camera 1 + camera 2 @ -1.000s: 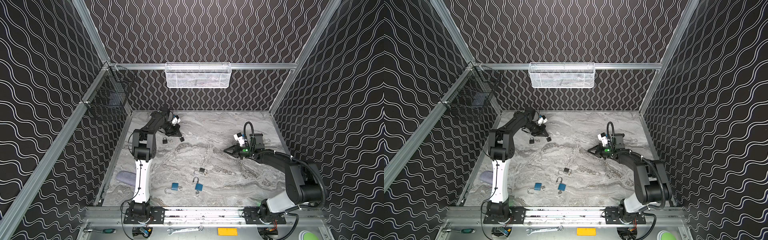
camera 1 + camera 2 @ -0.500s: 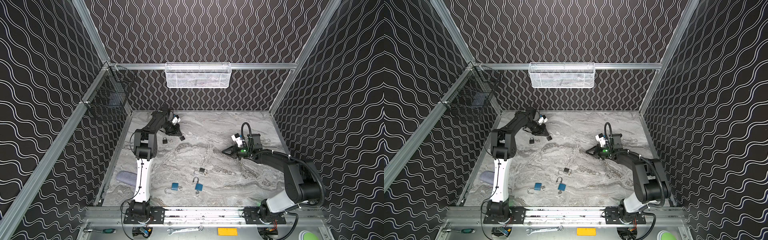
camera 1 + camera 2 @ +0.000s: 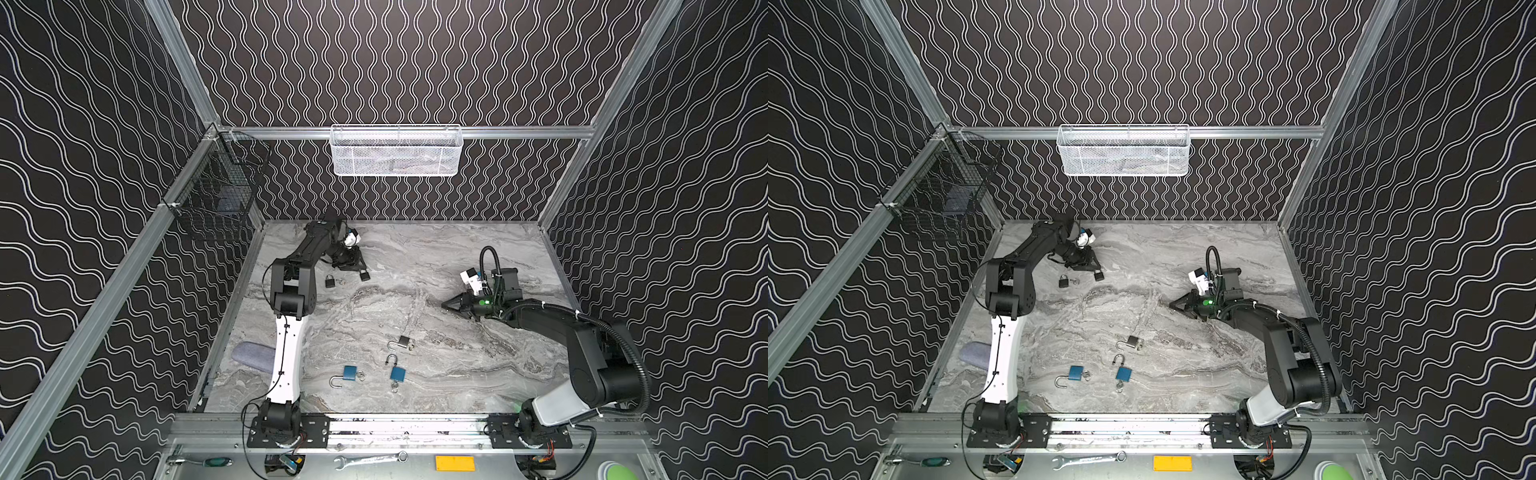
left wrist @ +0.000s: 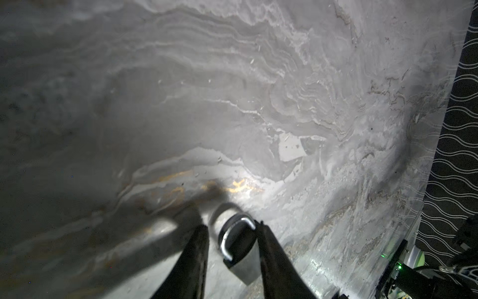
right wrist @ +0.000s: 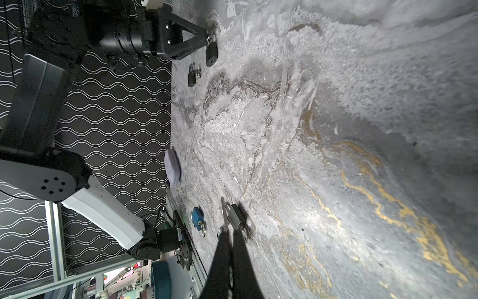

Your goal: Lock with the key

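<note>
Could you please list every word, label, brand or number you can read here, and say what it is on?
No text can be read anywhere.
Wrench on the front ledge: faint marks along its handle, too small to read.
Yellow plate on the front ledge: looks blank.
Black padlock in the left wrist view: blurred, no marking shows.
</note>
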`<state>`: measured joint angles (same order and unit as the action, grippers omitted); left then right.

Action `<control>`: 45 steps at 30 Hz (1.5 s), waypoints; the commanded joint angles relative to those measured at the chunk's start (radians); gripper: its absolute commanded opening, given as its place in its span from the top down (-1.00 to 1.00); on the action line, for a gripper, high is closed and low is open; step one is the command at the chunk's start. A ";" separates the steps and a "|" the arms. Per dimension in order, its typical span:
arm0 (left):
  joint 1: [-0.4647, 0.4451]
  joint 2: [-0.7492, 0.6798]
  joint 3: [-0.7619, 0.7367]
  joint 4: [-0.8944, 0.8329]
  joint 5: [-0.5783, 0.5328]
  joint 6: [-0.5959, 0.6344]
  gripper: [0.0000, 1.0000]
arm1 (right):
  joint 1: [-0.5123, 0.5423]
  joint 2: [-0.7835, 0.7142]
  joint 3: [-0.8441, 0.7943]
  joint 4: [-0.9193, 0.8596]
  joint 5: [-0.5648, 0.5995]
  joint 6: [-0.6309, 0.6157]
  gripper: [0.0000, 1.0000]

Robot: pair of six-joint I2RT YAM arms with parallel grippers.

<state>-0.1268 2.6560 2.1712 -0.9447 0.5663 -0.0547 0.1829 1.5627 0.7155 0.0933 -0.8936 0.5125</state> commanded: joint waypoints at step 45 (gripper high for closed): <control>0.125 -1.342 -0.912 0.380 -0.152 -0.459 -0.50 | 0.395 0.634 0.853 0.139 0.547 0.058 1.00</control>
<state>-0.0029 1.3449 1.2869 -0.5423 0.4446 -0.5205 0.5709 2.1754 1.5433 0.2379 -0.3809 0.5602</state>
